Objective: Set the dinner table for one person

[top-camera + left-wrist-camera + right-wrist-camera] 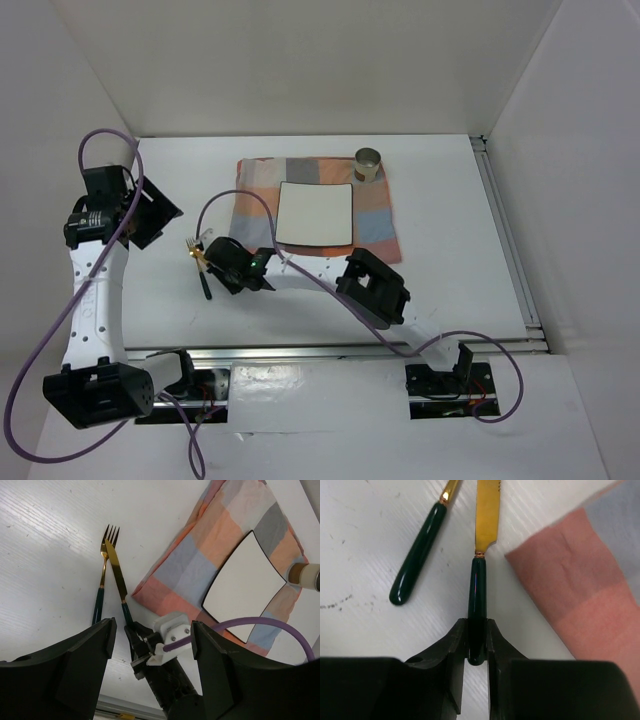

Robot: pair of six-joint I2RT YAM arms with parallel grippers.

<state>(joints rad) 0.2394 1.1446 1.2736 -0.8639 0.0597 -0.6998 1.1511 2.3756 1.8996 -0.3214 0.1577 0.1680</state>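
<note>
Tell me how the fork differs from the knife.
The fork ends in tines; the knife in a flat serrated blade. The fork lies free; the knife's handle is pinched in the right claw. The knife sits nearer the cloth than the fork. Both have gold metal and dark green handles.

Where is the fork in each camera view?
Top external: the fork lies centre-left, left of the checked cloth.
Left wrist: upper left, just left of the knife.
Right wrist: only its green handle, upper left.
Shared landmark: the checked cloth, always to the fork's right.
</note>
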